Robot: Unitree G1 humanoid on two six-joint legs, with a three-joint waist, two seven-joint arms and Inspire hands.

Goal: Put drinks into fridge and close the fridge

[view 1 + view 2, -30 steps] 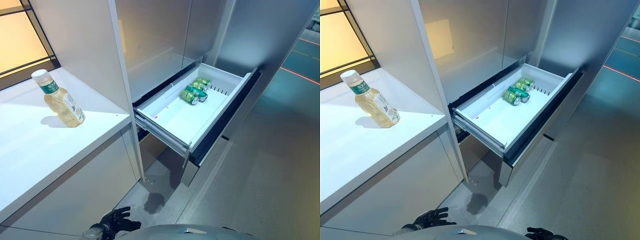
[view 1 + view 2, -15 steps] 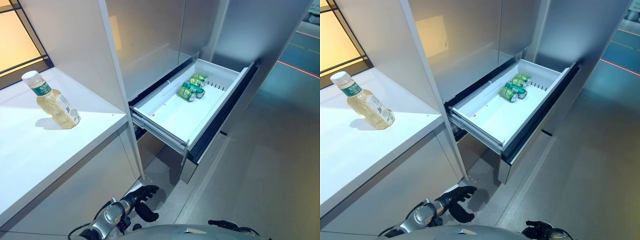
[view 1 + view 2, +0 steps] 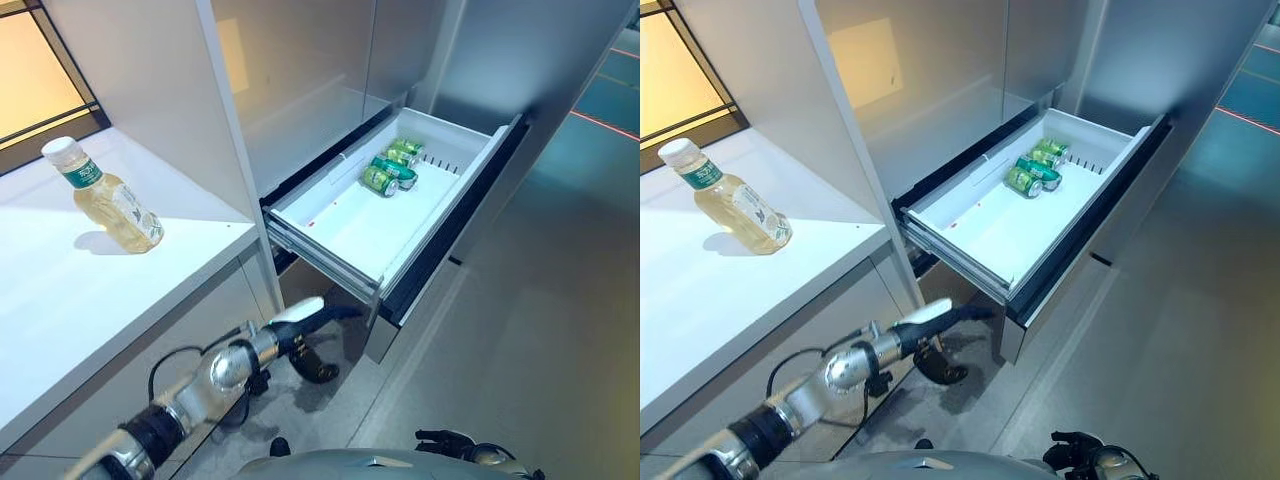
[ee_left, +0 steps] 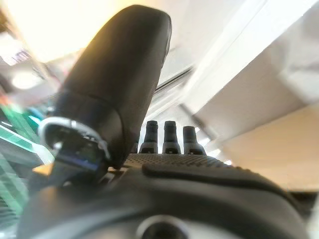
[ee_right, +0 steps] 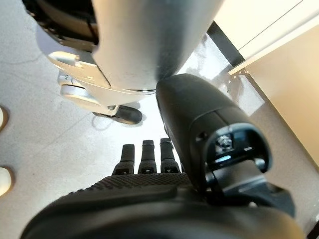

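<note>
On the white counter point(image 3: 90, 300) to my left the bottle point(image 3: 103, 196) stands untouched, well apart from the open fridge drawer point(image 3: 350, 225), where green cans point(image 3: 390, 170) already lie at the far end. A second ago my left hand point(image 3: 305, 325) hung low at the frame edge; now I have it raised, reaching forward below the drawer front, fingers straight and empty. My right hand point(image 3: 1075, 452) idles low, fingers relaxed, holding nothing. I judge the reach has begun but the bottle remains to be fetched
</note>
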